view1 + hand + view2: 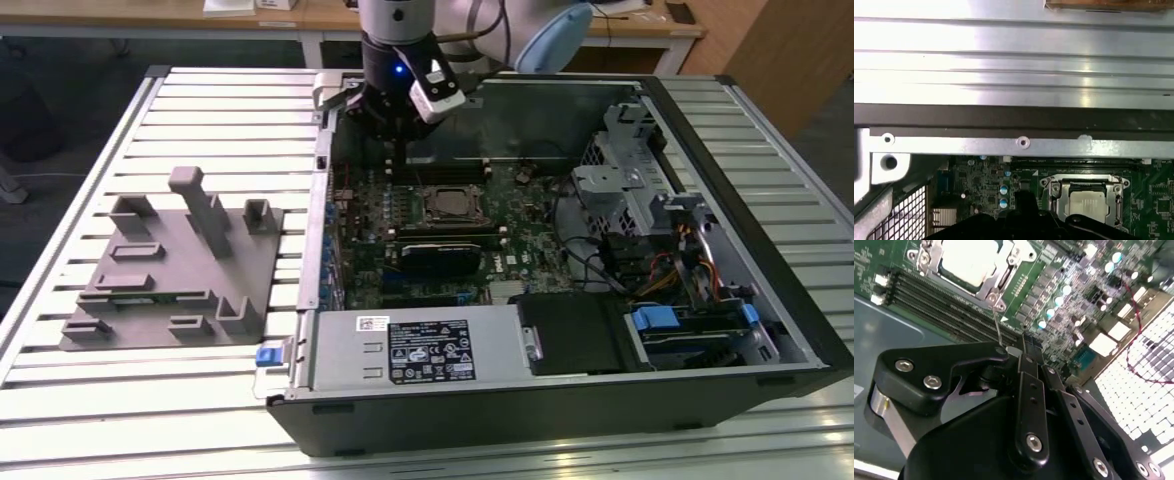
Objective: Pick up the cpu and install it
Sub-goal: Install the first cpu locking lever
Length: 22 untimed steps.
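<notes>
Looking down into the open computer case [747, 385], I see the cpu [447, 203] lying flat in its socket [416, 213] in the middle of the green board [534, 255]. Its pale silver top faces up, with the metal frame around it. It is square, so no side is the long one.

The gripper [398, 152] hangs over the far edge of the board, near the case wall. In the exterior view the cpu lies just in front of the gripper and a little to that view's right. The two are near but not touching.

In the second wrist view the gripper [1021, 344] looks narrow, with its black fingers [1026, 390] pressed close together. The cpu [971, 260] is not in it. A thin metal rod [998, 327] runs from the socket corner up to the tips. I cannot tell if the tips pinch it or only sit beside it.

The long dark slots [939, 307] lie between the gripper and the socket. I think the room here is tight, with the case wall on one side and small tall parts on the board.

The grey fixture [174, 260] stands on the slatted worktop [80, 400] beside the case, well apart from the gripper
</notes>
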Tool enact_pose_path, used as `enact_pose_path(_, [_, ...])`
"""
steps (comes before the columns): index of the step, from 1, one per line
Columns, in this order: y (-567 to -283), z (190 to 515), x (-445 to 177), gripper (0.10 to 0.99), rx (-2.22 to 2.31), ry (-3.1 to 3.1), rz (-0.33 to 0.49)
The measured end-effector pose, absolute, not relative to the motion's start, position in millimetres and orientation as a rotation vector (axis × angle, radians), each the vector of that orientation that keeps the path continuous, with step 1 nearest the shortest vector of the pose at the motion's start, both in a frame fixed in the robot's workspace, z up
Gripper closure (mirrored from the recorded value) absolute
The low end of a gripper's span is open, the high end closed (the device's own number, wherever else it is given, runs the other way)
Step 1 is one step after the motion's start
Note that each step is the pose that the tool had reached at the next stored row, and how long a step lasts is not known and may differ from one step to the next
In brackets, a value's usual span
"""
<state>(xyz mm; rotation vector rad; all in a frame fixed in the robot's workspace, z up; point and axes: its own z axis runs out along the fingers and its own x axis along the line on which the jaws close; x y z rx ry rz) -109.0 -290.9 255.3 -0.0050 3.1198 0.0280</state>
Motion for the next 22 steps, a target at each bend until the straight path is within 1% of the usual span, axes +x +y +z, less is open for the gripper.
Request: enact_pose_path(22, [-288,254,-88,0.980,-0.005,3.118,0.028])
